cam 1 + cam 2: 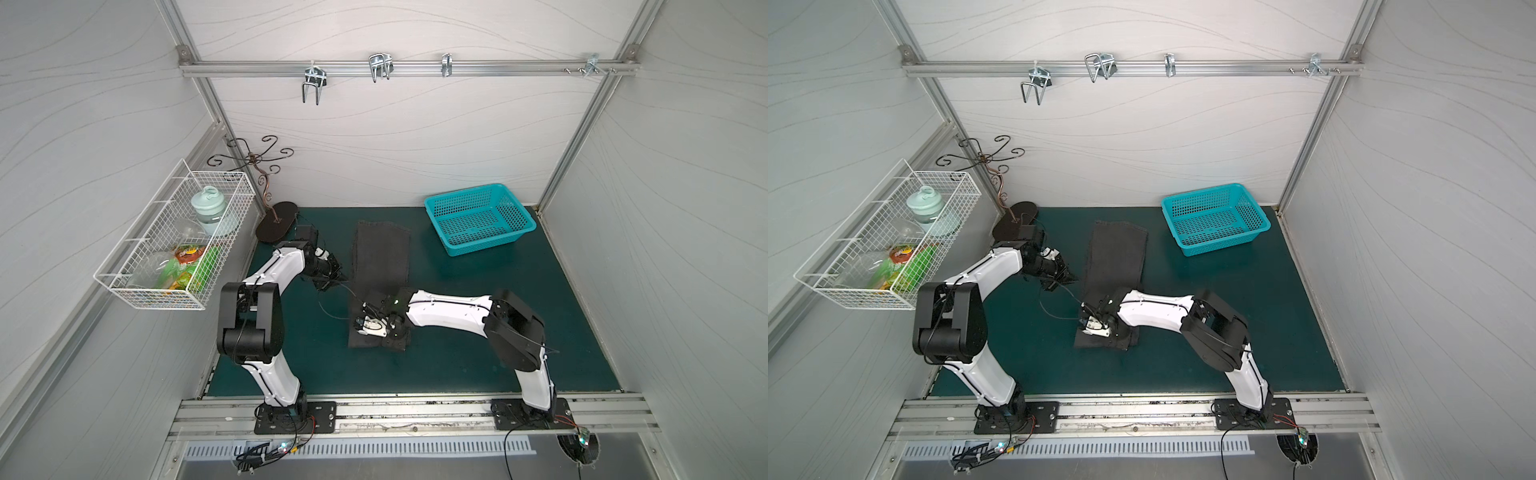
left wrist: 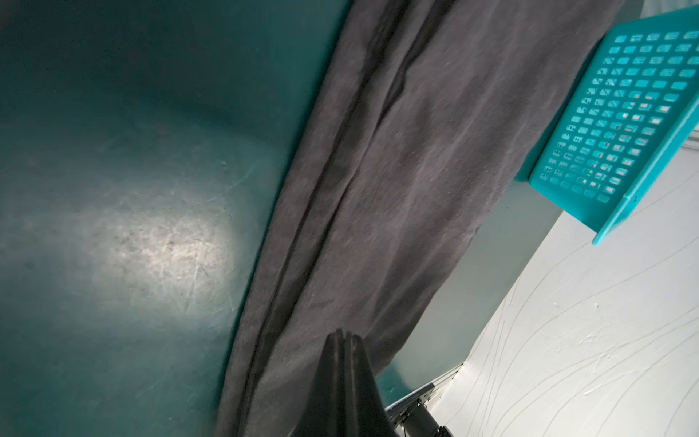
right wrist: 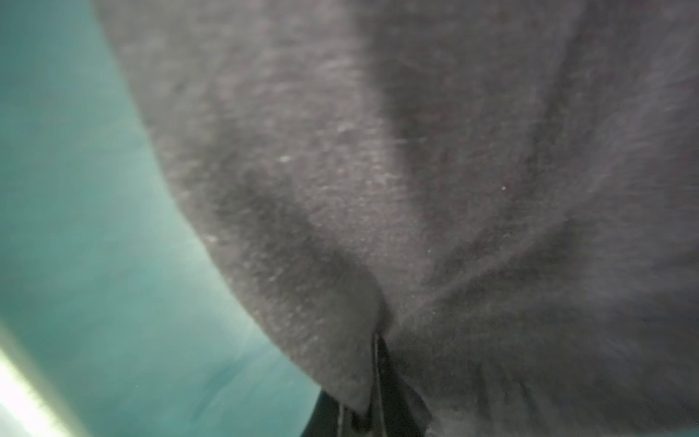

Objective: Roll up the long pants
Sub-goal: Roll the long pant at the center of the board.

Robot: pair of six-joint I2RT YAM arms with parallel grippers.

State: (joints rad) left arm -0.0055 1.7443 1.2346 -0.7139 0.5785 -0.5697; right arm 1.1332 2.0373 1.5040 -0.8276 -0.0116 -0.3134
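Long pants [image 1: 380, 253] | right pincer [image 3: 379, 355] pinching near end | left pincer [image 2: 343, 340] closed alongside

- We see a robotics lab test cell, not a home: an aluminium frame [image 1: 407, 66] of slotted profiles carries white wall panels [image 1: 395, 137] with wavy grey lines on three sides.
- Two white-and-black robot arms [image 1: 449, 311] stand bolted through black base plates [image 1: 295, 417] onto a front rail [image 1: 415, 409], ending in the left pincer [image 1: 337, 277] and the right pincer [image 1: 360, 328].
- Loose cables [image 1: 507, 451] and small lit circuit boards [image 1: 582, 439] hang off the front edge.
- The surface [image 1: 457, 353] is a dark green mat, and we count staged props around it: metal hooks [image 1: 380, 66], a white wire basket [image 1: 145, 297], a teal plastic basket [image 1: 461, 193], a curly metal stand [image 1: 266, 183].
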